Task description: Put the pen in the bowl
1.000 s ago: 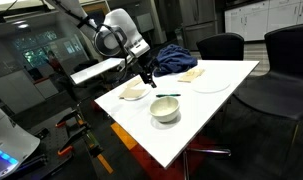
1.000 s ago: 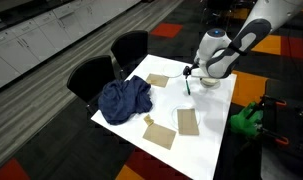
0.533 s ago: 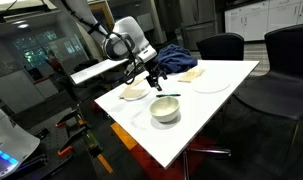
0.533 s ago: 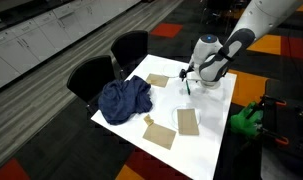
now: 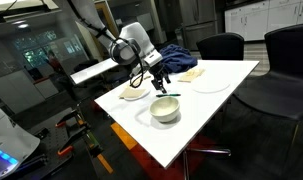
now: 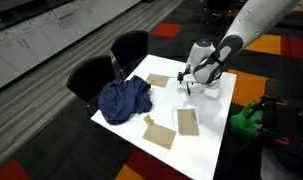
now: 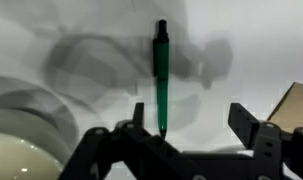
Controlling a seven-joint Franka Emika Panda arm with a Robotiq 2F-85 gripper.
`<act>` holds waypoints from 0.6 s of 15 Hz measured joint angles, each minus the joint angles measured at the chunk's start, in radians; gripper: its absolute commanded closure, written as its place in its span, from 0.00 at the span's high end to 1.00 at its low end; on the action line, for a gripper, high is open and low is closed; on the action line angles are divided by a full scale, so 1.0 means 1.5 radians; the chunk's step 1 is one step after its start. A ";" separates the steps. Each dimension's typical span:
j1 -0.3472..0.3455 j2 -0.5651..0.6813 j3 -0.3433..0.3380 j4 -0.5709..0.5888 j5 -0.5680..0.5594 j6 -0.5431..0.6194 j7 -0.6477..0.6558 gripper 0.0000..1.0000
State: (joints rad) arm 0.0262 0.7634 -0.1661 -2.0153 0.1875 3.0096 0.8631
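Note:
The pen (image 7: 161, 78) is a thin green stick lying flat on the white table (image 5: 206, 125). In an exterior view it lies just behind the bowl (image 5: 166, 110), a small deep white bowl near the table's front edge. My gripper (image 5: 159, 84) hangs low over the pen with its fingers apart. In the wrist view the gripper (image 7: 191, 125) is open and empty, and the pen's near end lies close to one finger. The bowl's thick rim (image 7: 36, 108) shows at the lower left. In an exterior view (image 6: 193, 82) the arm hides most of the bowl.
The bowl sits beside the gripper and a flat white plate (image 5: 209, 84) lies further along. A blue cloth (image 6: 124, 100) and tan napkins (image 6: 186, 122) lie on the table. Black chairs (image 5: 221, 45) stand around it.
My gripper has moved from beside the bowl across towards the pen and now hangs over it. The pen and the bowl have not moved.

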 measured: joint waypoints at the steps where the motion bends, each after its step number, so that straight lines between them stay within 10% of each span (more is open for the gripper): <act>1: -0.003 0.007 0.003 0.008 0.003 -0.002 -0.003 0.84; 5: -0.007 0.035 0.011 0.037 0.019 -0.009 -0.010 0.82; 9: -0.011 0.056 0.015 0.056 0.024 -0.013 -0.010 0.49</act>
State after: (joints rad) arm 0.0093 0.8476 -0.1430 -1.9312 0.2241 2.9908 0.8474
